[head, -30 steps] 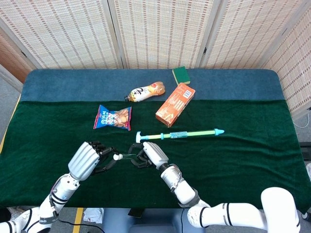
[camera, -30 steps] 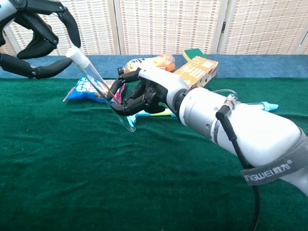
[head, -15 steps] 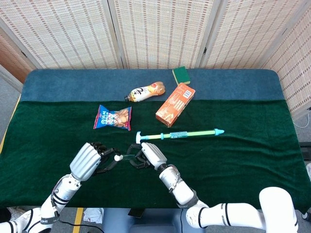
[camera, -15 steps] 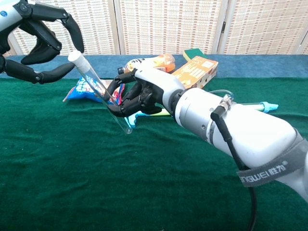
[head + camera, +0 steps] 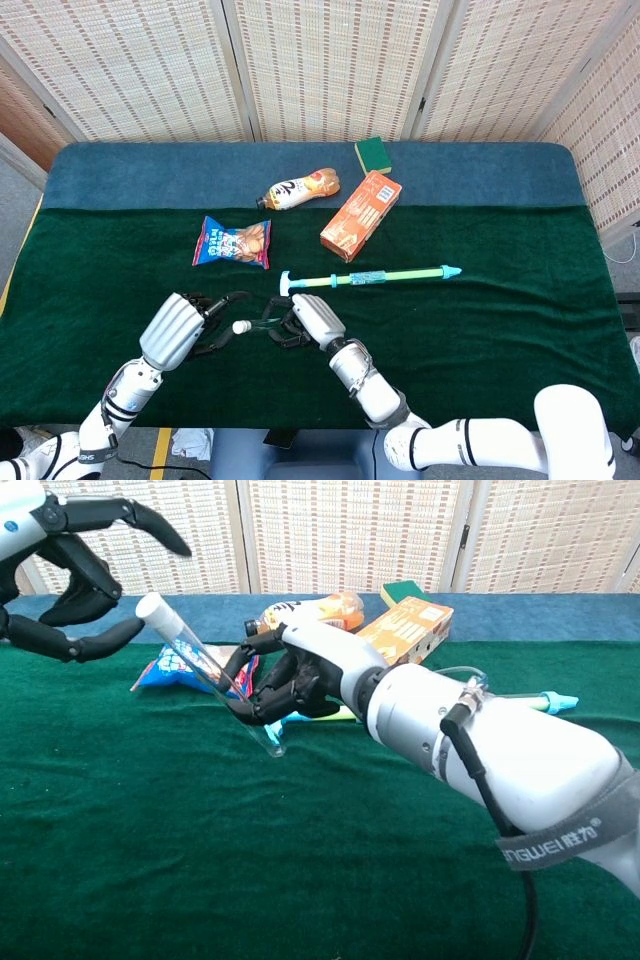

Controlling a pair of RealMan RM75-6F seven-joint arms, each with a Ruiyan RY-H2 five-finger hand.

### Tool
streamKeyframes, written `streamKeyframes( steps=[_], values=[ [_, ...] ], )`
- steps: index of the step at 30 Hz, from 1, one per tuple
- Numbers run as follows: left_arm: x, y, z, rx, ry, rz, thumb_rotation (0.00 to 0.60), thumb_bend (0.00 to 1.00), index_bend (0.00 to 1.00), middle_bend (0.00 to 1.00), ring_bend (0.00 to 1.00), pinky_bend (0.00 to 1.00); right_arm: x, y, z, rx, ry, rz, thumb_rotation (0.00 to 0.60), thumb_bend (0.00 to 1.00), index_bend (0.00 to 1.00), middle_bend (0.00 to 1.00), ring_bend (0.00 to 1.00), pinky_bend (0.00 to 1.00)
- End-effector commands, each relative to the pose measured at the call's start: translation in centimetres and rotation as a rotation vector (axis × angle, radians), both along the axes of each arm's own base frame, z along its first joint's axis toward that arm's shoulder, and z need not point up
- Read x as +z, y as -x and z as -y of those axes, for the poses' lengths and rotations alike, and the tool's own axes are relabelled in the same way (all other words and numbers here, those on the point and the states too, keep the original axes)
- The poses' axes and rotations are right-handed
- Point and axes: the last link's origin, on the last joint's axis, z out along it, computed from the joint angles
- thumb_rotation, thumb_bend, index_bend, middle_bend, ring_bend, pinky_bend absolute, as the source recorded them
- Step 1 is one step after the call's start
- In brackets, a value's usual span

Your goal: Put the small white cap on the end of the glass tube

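my right hand (image 5: 300, 680) holds the glass tube (image 5: 215, 680) tilted above the green worktop (image 5: 200, 860), fingers wrapped around its lower part. the small white cap (image 5: 152, 606) sits on the tube's upper end. my left hand (image 5: 70, 570) is just beside the cap, fingers spread wide, gripping nothing.

Left hand (image 5: 70, 575): chest view's left edge cuts off its wrist and part of the palm. Glass tube (image 5: 215, 685): middle stretch hidden inside the right hand (image 5: 300, 680). Behind that hand, snack bag (image 5: 170, 665) partly and syringe-like tool (image 5: 545, 698) mostly covered. Bottle (image 5: 297, 188) label print too small to read.
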Motion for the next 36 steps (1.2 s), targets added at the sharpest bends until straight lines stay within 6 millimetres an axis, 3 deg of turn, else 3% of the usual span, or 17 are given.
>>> streamKeyframes(
  steps=[1,4,8,16,25,36],
  values=[
    [0.1,0.5,0.2,0.021,0.017,-0.016,0.600,0.35,0.04,0.75,0.63,0.76,0.4,0.8,0.1,0.010,0.020,-0.052,0.600,0.65,0.98,1.00,1.00,1.00],
    [0.4,1.1,0.3,0.041,0.027,-0.031,0.600,0.33,0.03,0.60,0.50,0.68,1.0,1.6,0.3,0.025,0.046,-0.123,0.600,0.65,0.98,1.00,1.00,1.00],
    [1.2,2.2,0.5,0.076,0.020,-0.044,0.600,0.33,0.03,0.49,0.39,0.57,2.3,3.2,0.7,0.053,0.089,-0.268,0.600,0.65,0.98,1.00,1.00,1.00],
    [2.5,4.4,0.4,0.172,0.017,-0.068,0.600,0.33,0.05,0.47,0.35,0.45,4.0,6.1,1.5,0.095,0.184,-0.632,0.600,0.65,0.98,1.00,1.00,1.00],
    [2.7,5.7,0.5,0.236,0.026,-0.084,0.600,0.33,0.04,0.45,0.32,0.41,2.1,8.0,1.4,0.098,0.219,-0.832,0.600,0.65,0.97,1.00,1.00,1.00],
    [2.6,6.4,0.6,0.268,0.034,-0.085,0.600,0.32,0.03,0.44,0.31,0.38,0.2,9.4,0.7,0.105,0.223,-0.872,0.600,0.65,0.75,1.00,1.00,1.00]
  ],
)
